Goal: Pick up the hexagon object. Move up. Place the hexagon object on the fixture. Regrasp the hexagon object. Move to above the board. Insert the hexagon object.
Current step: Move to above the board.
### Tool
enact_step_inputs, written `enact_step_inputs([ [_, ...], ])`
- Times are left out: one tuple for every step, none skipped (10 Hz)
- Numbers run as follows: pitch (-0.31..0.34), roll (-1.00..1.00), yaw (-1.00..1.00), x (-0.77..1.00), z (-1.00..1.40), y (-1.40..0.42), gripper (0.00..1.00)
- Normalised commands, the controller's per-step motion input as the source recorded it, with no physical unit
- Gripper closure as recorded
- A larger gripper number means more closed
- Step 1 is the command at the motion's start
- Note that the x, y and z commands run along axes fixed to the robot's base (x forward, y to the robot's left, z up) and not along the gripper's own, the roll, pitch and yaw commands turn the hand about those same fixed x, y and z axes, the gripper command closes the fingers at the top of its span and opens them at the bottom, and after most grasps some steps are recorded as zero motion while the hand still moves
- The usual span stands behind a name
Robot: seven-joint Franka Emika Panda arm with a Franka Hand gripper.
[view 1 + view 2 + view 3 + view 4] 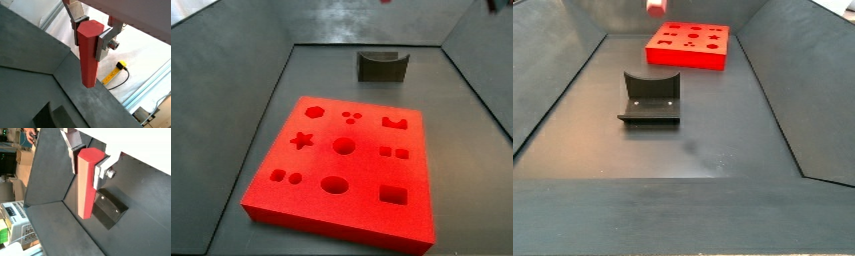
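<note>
In both wrist views my gripper [91,36] [89,162] is shut on the hexagon object [88,57] [85,190], a long salmon-red bar hanging down from the jaws. The silver fingers [102,47] clamp its upper end on two opposite sides. In a wrist view the dark fixture [111,209] lies on the floor just beyond the bar's lower end. Both side views show the fixture [381,66] [651,98] standing free and the red board [345,165] [688,45] with its shaped holes unfilled. Only a red tip [653,5] shows at the upper edge of a side view.
Dark sloped walls [225,70] [800,90] enclose the grey floor. Outside the enclosure, a wrist view shows a yellow tool with a black cable [117,69] on a white surface. Boxes and clutter [13,218] lie beyond the wall in a wrist view.
</note>
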Motion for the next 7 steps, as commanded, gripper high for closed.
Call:
enact_step_inputs([
  [0.198, -0.03, -0.04, -0.04, 0.45, -0.05, 1.0],
  [0.214, -0.03, 0.01, -0.02, 0.27, -0.04, 1.0],
  [0.225, -0.02, 0.05, -0.01, 0.11, -0.03, 1.0],
  [0.216, 0.0, 0.09, 0.01, 0.04, -0.02, 1.0],
  [0.208, 0.01, 0.12, 0.01, 0.04, -0.03, 1.0],
  [0.102, -1.0, -0.11, -0.81, 0.36, -1.0, 1.0],
  [0.093, -1.0, -0.1, -0.81, 0.39, -1.0, 1.0],
])
